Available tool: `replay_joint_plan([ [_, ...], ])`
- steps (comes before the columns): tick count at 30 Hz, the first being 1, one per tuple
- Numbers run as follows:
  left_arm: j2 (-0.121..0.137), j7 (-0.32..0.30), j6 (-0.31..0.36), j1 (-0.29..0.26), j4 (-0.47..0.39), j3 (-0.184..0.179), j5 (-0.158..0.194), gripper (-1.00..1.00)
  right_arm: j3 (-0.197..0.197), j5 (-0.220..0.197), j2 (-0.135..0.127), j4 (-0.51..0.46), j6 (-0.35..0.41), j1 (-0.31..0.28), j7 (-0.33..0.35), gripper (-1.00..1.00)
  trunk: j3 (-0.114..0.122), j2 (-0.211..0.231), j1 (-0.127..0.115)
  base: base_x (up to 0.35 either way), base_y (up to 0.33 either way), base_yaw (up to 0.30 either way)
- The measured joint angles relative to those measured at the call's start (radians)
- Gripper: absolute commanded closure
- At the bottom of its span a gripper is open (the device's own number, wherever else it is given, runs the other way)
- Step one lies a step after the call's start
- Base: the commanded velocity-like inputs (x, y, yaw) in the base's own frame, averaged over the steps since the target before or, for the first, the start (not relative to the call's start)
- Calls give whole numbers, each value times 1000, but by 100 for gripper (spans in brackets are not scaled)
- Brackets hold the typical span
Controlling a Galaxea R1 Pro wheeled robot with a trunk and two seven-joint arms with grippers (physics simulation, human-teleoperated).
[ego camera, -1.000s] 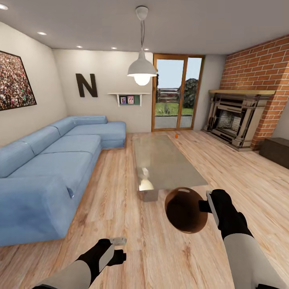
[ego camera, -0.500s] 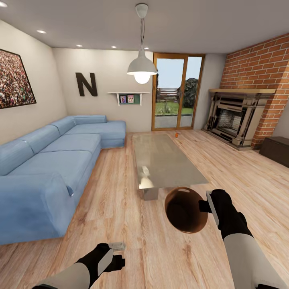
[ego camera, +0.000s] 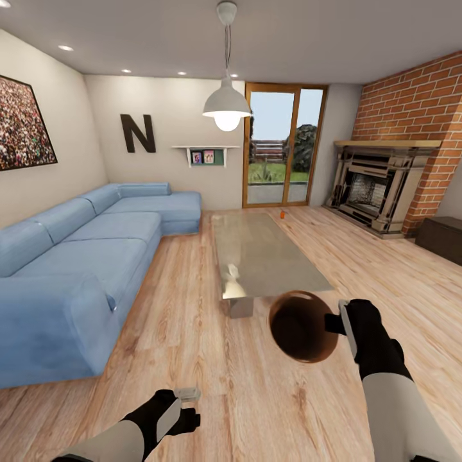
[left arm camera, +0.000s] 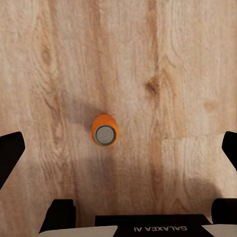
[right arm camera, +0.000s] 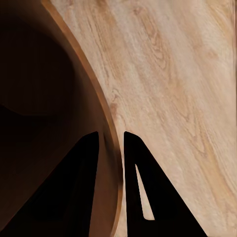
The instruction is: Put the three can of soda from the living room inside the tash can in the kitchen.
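While the robot stands in the living room, head view has the right gripper (ego camera: 341, 323) carrying the bin (ego camera: 303, 326) by its rim, mouth tilted toward the camera, above the floor (ego camera: 256, 398) near the glass table (ego camera: 266, 256). A small orange can (ego camera: 282, 215) sits at the table's far end. The left gripper (ego camera: 187, 393) hangs low over bare floor; from here its state can't be read.

Left wrist view: fingers (left arm camera: 11, 150) spread wide, released, with another can (left arm camera: 104, 129) upright on the floor right below, between them, untouched.

Right wrist view: fingers (right arm camera: 89, 168) pinch the bin wall (right arm camera: 111, 148), one inside, one outside. Clenched on it.

Step looks like can collection: next move calls for lowering the left gripper straight over that can and closing. No third can is visible anywhere.
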Motion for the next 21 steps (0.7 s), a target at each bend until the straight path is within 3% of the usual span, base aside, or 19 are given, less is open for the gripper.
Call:
replay_joint_plan([
  [4,-1,0,0,0,0,0,0,-100,-48,53,8,-16,0,0,2,100,-12,-28,15,0,0,0],
  [9,-1,0,0,2,0,-1,0,-100,-123,182,19,-20,0,-1,-1,100,-28,-63,34,0,0,0],
  [14,-2,0,0,6,0,-1,0,-100,-137,175,29,-26,0,0,2,100,-44,-98,54,0,0,0],
  [20,-2,-1,0,10,0,-2,0,-100,-149,317,54,-63,0,0,-1,100,-63,-140,77,0,0,0],
  [21,-2,-1,0,10,0,-2,0,-100,-152,317,61,-62,0,-1,-1,100,-66,-147,80,0,0,0],
])
